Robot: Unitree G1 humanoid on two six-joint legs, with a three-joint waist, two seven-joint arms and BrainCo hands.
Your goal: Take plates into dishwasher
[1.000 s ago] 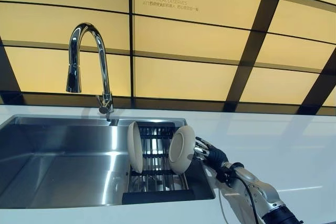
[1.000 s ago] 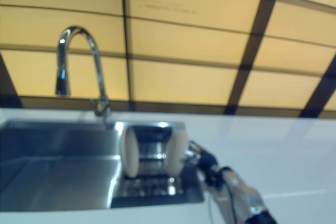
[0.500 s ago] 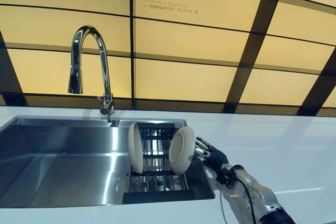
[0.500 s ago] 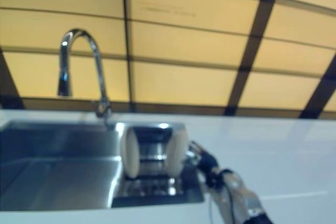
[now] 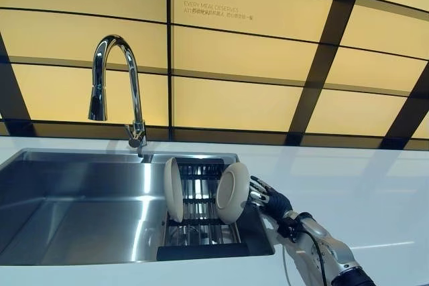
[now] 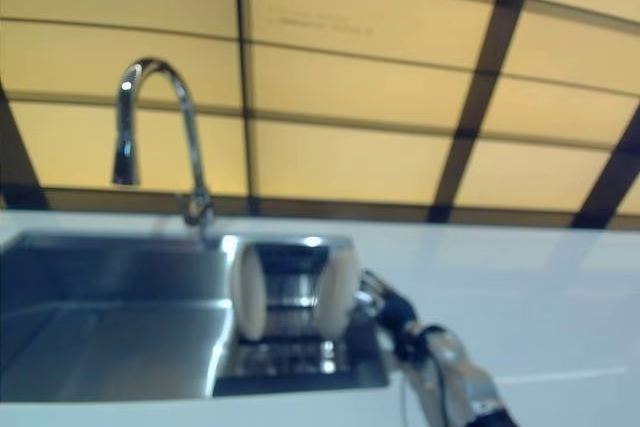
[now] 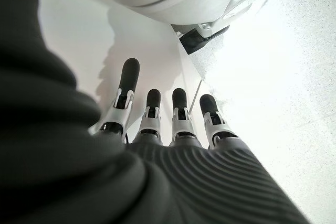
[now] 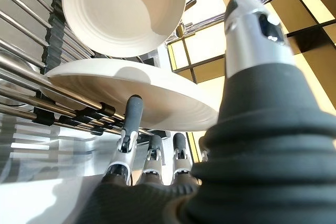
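- Right hand (image 5: pixel 268 197), lower centre-right of the head view: silver fingers straight and spread, dark tips at the back of the near plate (image 5: pixel 232 191), gripping nothing.
- Near plate: cream, round, ridged rim, standing on edge in the rack (image 5: pixel 201 232).
- Far plate (image 5: pixel 173 188): same kind, upright, left of it.
- Rack: metal bars, dark frame, inside the steel sink (image 5: pixel 74 199).
- Curved chrome tap (image 5: pixel 114 85) on the white table (image 5: pixel 362 185).
- Left hand (image 7: pixel 157 124): fingers straight, empty.

Plates (image 5: pixel 201 192) on rack (image 5: pixel 201 222) — in sink (image 5: pixel 80 199).
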